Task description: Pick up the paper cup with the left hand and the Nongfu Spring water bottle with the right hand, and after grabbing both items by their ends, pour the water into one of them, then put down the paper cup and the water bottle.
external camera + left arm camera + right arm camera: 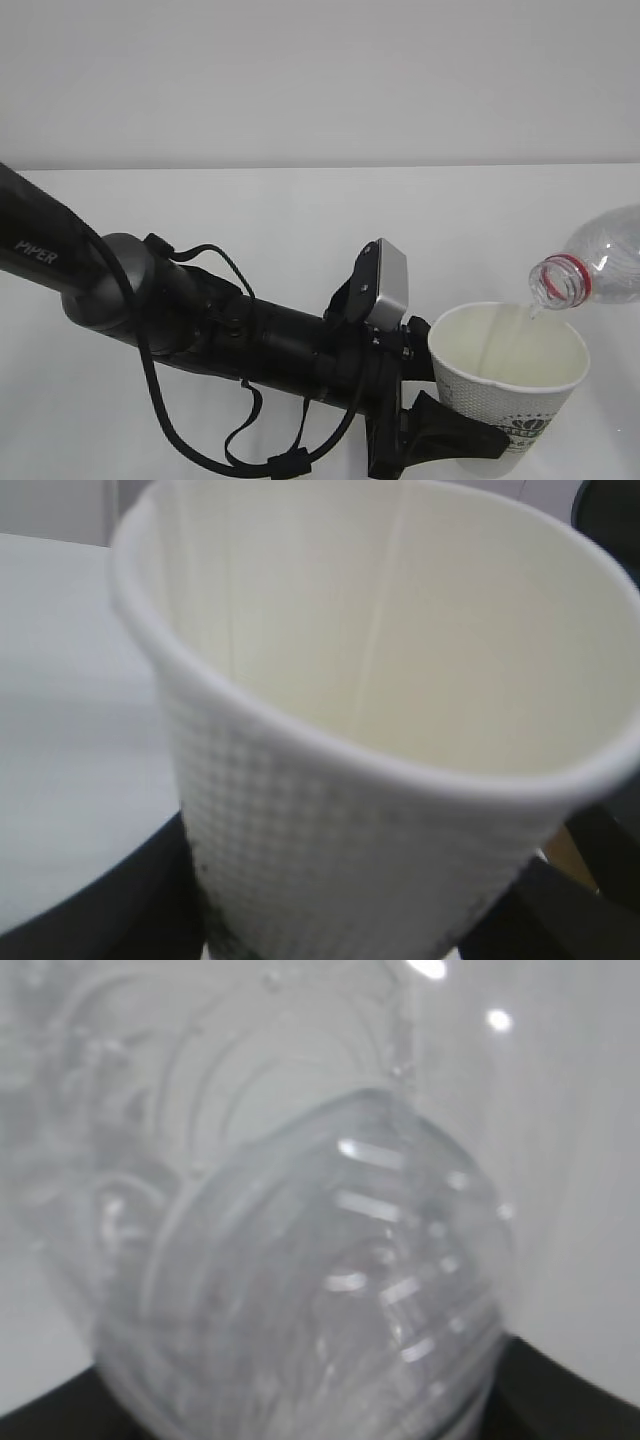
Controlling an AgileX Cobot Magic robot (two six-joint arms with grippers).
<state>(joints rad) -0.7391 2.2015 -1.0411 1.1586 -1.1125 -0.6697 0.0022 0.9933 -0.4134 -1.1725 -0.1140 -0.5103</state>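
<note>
Two things are held up off the white table at once: the paper cup and the Nongfu Spring water bottle. The cup is kept upright and is clamped low on its wall by the left hand, whose black fingers are spread about as wide as the cup's lower body and pressed against it; in the left wrist view the same dark fingers can be seen on either side of the cup's base. The bottle is tipped nearly flat, with its open mouth and red neck ring pointed down over the right side of the cup's rim, just above it and not touching. A thin thread of water seems to be falling from the mouth into the cup, though it is faint. The right hand is out of the exterior view; in the right wrist view the ribbed clear bottle fills the shot, blurred, with dark finger edges at its bottom corners, so it is gripped at its rear end. Beside the cup's left rim a silver-grey box is mounted on the PIPER arm.
</note>
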